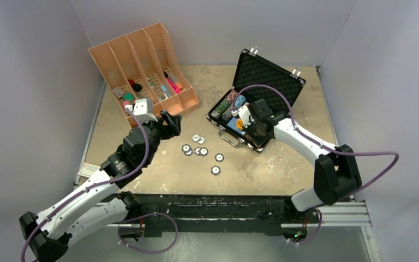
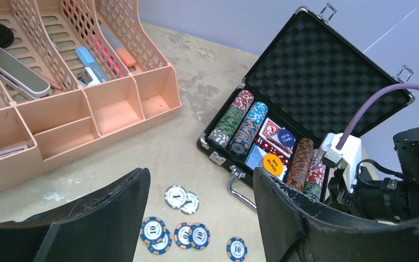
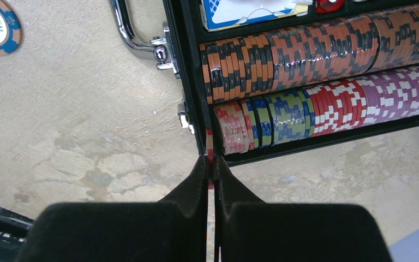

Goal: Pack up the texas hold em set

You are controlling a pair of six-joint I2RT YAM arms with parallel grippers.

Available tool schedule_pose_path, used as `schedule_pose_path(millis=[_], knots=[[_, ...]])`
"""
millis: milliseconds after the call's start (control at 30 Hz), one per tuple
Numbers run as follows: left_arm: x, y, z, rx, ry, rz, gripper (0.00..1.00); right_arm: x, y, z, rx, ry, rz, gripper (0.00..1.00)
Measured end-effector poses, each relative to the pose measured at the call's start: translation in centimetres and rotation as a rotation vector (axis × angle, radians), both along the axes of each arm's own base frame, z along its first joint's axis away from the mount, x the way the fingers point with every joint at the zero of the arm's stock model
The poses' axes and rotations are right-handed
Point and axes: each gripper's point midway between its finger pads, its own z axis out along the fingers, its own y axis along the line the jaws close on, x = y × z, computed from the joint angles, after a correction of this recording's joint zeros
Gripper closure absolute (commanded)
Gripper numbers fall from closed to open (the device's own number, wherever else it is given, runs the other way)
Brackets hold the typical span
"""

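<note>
Right gripper (image 3: 211,166) pinches a red chip (image 3: 211,141) edge-on at the open briefcase (image 1: 270,73), right of centre; left gripper (image 1: 172,124) hangs spread wide beside loose chips (image 1: 201,151), mid-frame.

L arm (image 1: 90,191): upper link swings out to near-left and the elbow sits low. Forearm runs diag. fwd and inward to the wrist. L hand (image 1: 170,124) aims fwd-right and tilts down. Its fingers (image 2: 103,218) are spread wide w/ nothing betw. them.

R arm (image 1: 305,139): elbow bent up close above its base, white forearm reaches back-left. R hand (image 3: 211,164) points down, fingers pressed together. A thin red chip (image 3: 210,141) is pinched edge-on betw. the tips and sticks out just past them. A purple cable (image 1: 371,164) loops from the wrist cam back to the R arm.
</note>
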Motion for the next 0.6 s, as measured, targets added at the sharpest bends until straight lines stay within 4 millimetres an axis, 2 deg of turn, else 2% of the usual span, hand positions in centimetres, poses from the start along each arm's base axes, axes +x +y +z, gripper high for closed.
schedule_pose_path(millis=[600], knots=[[0.00, 0.00, 0.01, 0.000, 0.000, 0.000, 0.31, 0.42, -0.05, 0.58, -0.004, -0.024, -0.006, 1.00]])
